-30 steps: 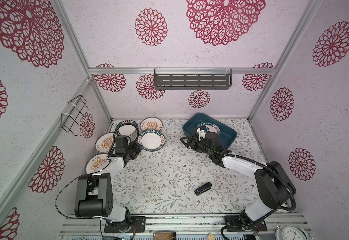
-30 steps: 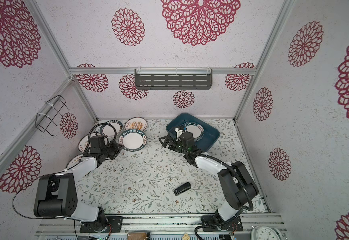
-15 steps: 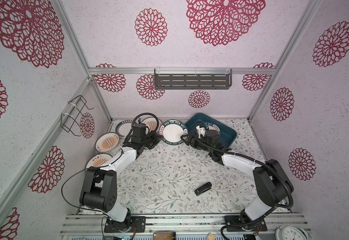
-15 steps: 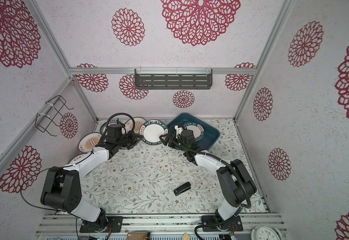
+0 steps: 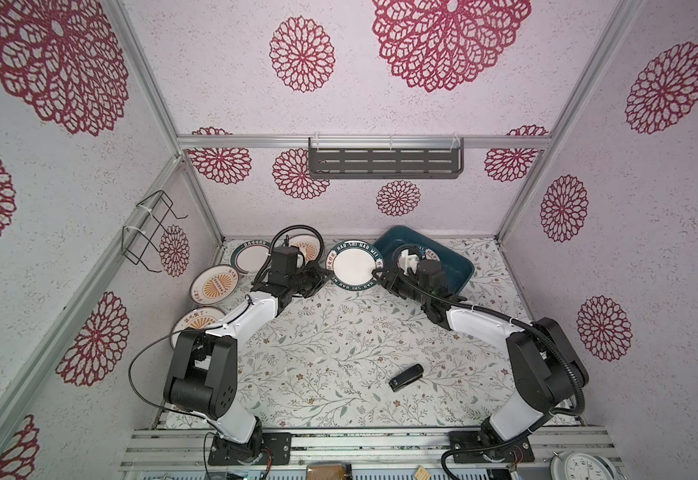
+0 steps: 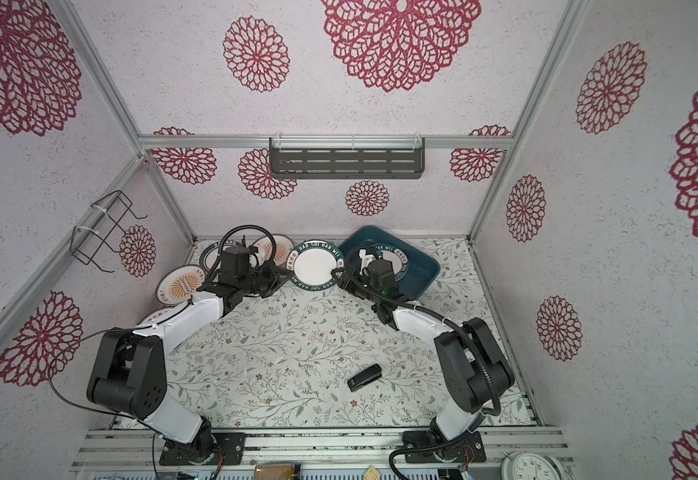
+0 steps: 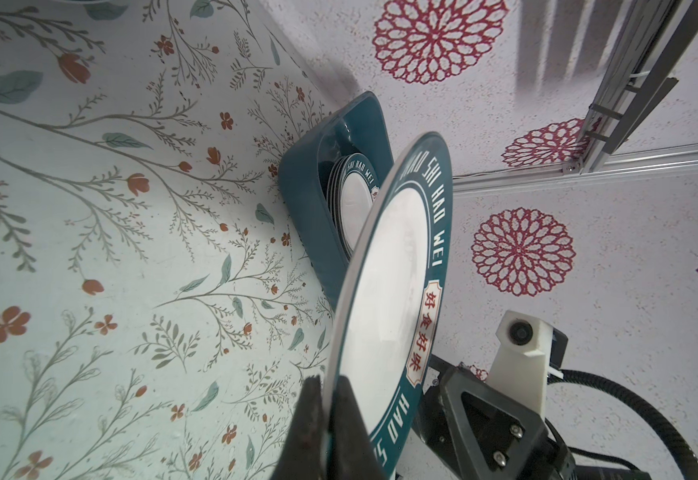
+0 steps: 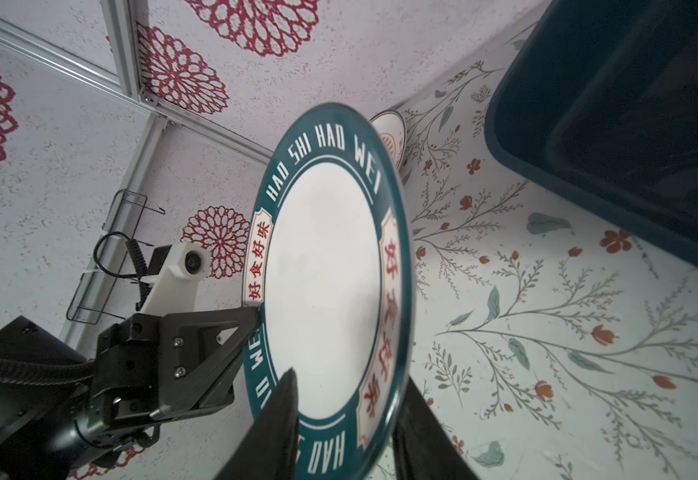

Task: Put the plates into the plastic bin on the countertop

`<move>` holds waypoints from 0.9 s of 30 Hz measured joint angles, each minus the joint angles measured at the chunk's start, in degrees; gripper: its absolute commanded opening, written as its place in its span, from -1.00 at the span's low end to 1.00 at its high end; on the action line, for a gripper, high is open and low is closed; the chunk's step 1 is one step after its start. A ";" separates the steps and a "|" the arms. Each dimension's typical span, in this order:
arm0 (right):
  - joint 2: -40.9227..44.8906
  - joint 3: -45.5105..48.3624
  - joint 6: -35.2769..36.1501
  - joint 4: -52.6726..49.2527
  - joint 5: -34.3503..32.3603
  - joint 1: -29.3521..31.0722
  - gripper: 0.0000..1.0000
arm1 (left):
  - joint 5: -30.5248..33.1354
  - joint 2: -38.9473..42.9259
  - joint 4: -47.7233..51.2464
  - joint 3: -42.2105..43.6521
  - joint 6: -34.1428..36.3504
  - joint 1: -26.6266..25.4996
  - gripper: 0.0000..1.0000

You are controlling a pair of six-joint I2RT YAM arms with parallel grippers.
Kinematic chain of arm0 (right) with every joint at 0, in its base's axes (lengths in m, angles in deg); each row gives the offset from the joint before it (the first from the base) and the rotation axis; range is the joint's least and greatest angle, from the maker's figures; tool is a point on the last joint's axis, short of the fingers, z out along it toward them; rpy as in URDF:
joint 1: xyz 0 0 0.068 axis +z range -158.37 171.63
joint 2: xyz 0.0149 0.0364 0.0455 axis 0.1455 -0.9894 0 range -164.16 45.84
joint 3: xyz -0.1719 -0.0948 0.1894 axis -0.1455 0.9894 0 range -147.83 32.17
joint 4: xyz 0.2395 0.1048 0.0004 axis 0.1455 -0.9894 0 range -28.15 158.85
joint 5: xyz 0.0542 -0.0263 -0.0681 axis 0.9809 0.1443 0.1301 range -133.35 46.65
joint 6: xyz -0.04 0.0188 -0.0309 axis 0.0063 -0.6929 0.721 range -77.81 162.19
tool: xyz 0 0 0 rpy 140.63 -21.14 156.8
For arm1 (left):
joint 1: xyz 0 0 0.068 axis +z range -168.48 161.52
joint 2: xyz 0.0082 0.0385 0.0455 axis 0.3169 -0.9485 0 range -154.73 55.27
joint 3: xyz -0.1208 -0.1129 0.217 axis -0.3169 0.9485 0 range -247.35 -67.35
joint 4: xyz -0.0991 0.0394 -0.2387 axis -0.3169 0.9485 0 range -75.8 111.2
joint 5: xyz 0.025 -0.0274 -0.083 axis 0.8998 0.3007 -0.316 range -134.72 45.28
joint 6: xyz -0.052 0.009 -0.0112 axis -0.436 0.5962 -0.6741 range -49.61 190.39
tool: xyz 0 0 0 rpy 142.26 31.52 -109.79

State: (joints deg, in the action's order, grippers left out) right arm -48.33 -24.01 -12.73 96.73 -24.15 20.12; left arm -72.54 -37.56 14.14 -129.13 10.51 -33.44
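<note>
Countertop (image 5: 339, 345) is lying mostly bare through the middle, so both arms are getting plenty of room to swing. Only a small black object (image 5: 406, 377) is sitting on the near side, well apart from the action. The bin (image 5: 455, 266) is sitting angled at the far right, with a stack (image 7: 357, 195) resting inside towards its left end and its right end showing bare floor. Loose plates (image 5: 214, 284) are leaning against the walls along the far left.

Between the two groups, the plate (image 5: 354, 268) is hanging in the air, tilted, just left of the bin. This is looking like a handover, the bin probably being an awkward stretch for the left arm. The left gripper (image 7: 330, 386) is pinching the plate's left rim tight. The right gripper (image 8: 349, 378) is straddling the right rim, jaws narrow, one finger (image 8: 285, 415) across the face and the other behind. It is not biting yet. The bin's left wall is sitting right beside the plate's edge, so I'm expecting a lift over it.
</note>
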 measured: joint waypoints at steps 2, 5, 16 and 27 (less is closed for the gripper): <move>-0.02 0.17 -1.09 0.59 -0.17 -0.17 -0.61 | -0.22 0.00 -0.57 0.00 0.04 -0.11 -1.00; -0.28 0.24 -2.86 1.22 -0.81 -0.39 -0.74 | -0.59 0.00 -2.01 -0.02 0.04 -0.20 -1.00; -1.29 0.87 -7.39 2.19 -2.73 -1.14 -1.00 | -2.21 0.48 -4.28 -0.11 2.40 -0.87 0.70; -1.16 3.19 -8.74 1.25 -4.35 -3.06 -1.00 | 2.38 7.15 8.33 -7.52 19.34 -0.92 0.94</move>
State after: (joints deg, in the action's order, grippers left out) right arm -49.49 -20.82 -21.47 97.98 -28.50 17.06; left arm -70.15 -30.42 22.47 -136.64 29.85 -34.36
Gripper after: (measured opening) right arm 0.063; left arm 0.970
